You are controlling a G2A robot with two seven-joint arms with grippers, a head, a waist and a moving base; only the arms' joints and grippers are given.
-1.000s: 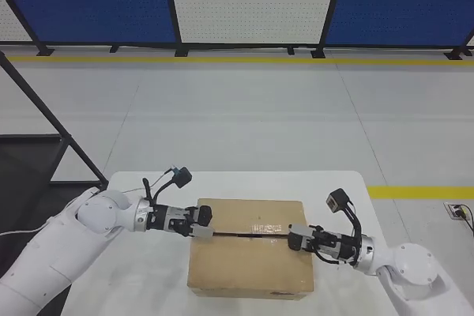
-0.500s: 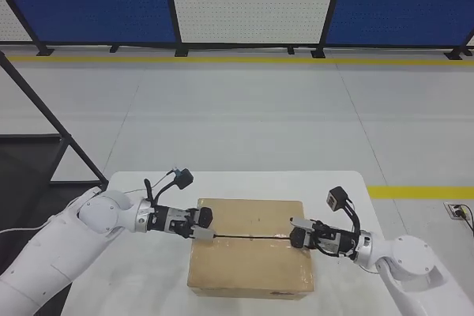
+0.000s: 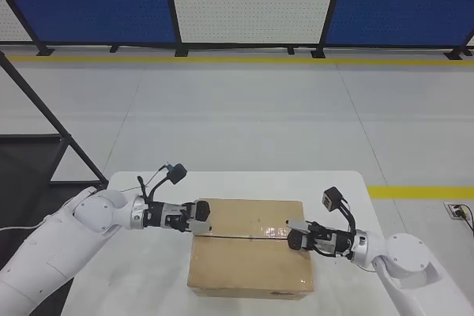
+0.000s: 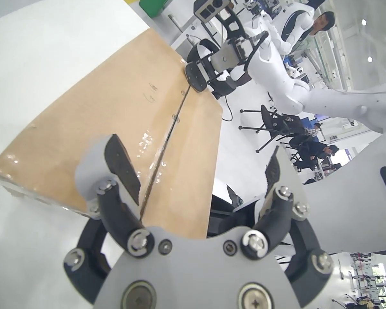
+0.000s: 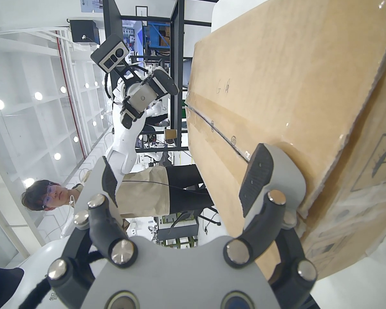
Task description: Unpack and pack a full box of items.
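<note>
A closed cardboard box (image 3: 249, 261) stands on the white table (image 3: 142, 268), its two top flaps meeting at a taped middle seam (image 3: 245, 235). My left gripper (image 3: 204, 215) is open at the box's left end of the seam. In the left wrist view the left gripper (image 4: 196, 172) has one finger (image 4: 120, 168) over the box (image 4: 115, 104) top beside the seam, the other past the box's edge. My right gripper (image 3: 294, 237) is open at the seam's right end. In the right wrist view the right gripper (image 5: 183, 178) has one finger (image 5: 257, 175) against the box (image 5: 276, 65) top.
A black metal rack (image 3: 31, 134) stands off the table's left side. Bare table lies to the left and right of the box, and a strip behind it. The box's front edge sits close to the table's near edge.
The left gripper has shifted slightly away from me at the seam's left end. The right gripper has edged a little left along the seam. The dark seam line looks thinner now.
</note>
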